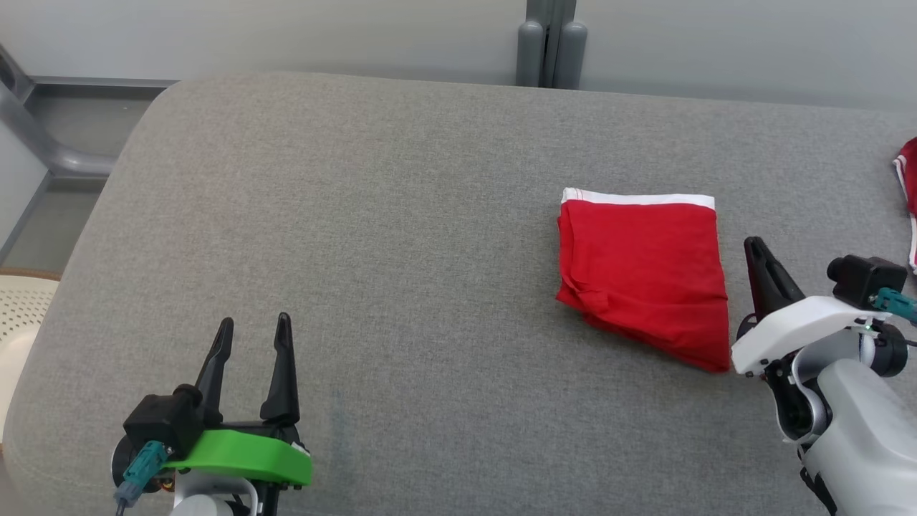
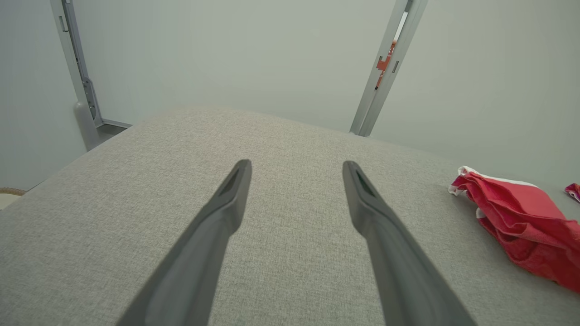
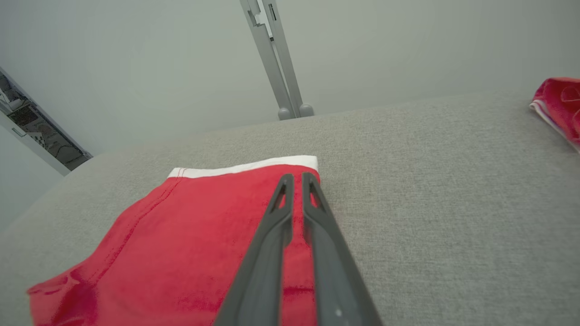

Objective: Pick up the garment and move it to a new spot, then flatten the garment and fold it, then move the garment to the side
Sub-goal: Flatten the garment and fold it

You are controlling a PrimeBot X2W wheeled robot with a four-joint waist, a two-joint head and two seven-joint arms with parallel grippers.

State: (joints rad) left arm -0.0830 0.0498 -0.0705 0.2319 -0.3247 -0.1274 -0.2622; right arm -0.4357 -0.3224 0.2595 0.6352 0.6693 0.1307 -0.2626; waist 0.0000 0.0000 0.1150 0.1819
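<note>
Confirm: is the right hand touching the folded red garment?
No. In the head view the right hand borders the red garment at its near corner; the right wrist view overlaps them without showing height, but the fingers are clear of the garment.

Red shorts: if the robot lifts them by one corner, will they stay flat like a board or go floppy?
Probably floppy: the red shorts are thin folded cloth with soft wrinkles, so the fold would likely fall open. Pushed, they would likely bunch up on the rough grey cushion rather than slide.
</note>
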